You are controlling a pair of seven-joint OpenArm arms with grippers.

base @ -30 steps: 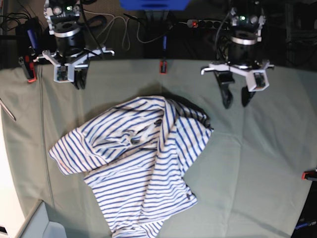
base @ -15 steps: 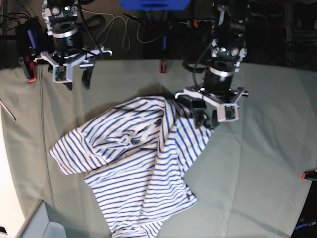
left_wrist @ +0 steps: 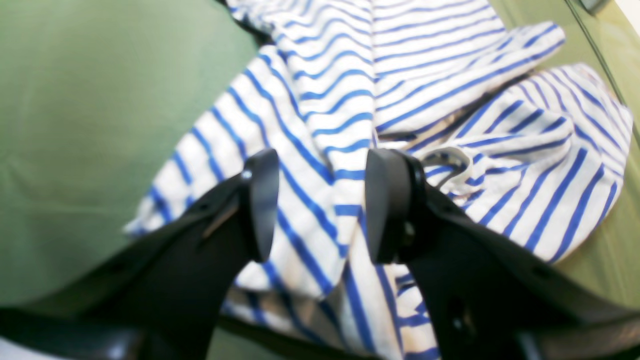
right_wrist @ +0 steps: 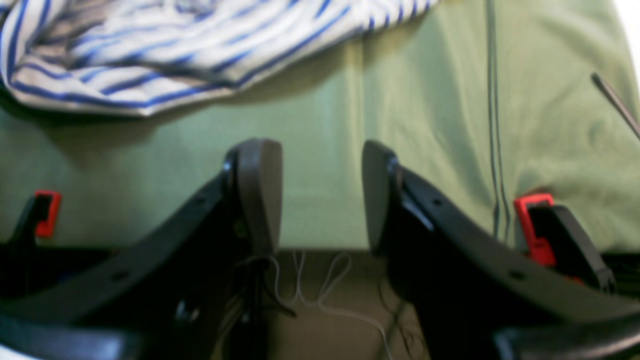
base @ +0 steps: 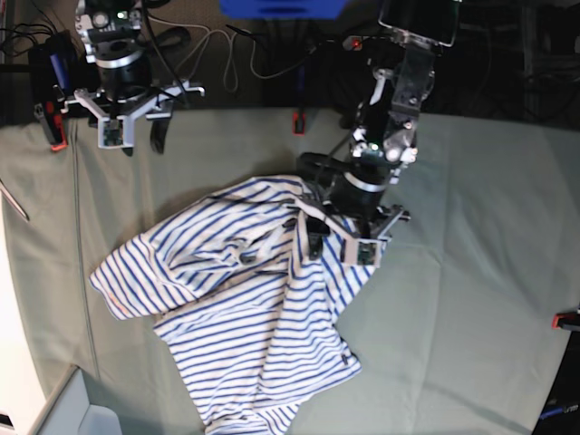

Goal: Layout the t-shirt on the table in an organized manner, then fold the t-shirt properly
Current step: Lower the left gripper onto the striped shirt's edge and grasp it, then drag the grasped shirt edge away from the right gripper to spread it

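The blue-striped white t-shirt (base: 245,299) lies crumpled and partly folded over itself on the grey-green table (base: 471,299), left of centre. My left gripper (base: 337,237) hangs over the shirt's upper right edge. In the left wrist view this left gripper (left_wrist: 320,205) is open, its fingers (left_wrist: 260,205) straddling a raised fold of the t-shirt (left_wrist: 425,85) without pinching it. My right gripper (base: 142,143) stays at the table's back left edge. In the right wrist view the right gripper (right_wrist: 317,195) is open and empty, with the t-shirt (right_wrist: 150,55) well ahead of it.
Red clamps (base: 297,122) (base: 56,136) (base: 566,319) grip the table's edges. Cables and a power strip (base: 372,42) lie behind the table. A pale box (base: 82,412) sits at the front left corner. A thin dark rod (base: 14,204) pokes in at the left.
My left arm swung from the back right of the table down over the shirt's upper right edge. The right gripper's jaws spread apart while that arm stayed in place.
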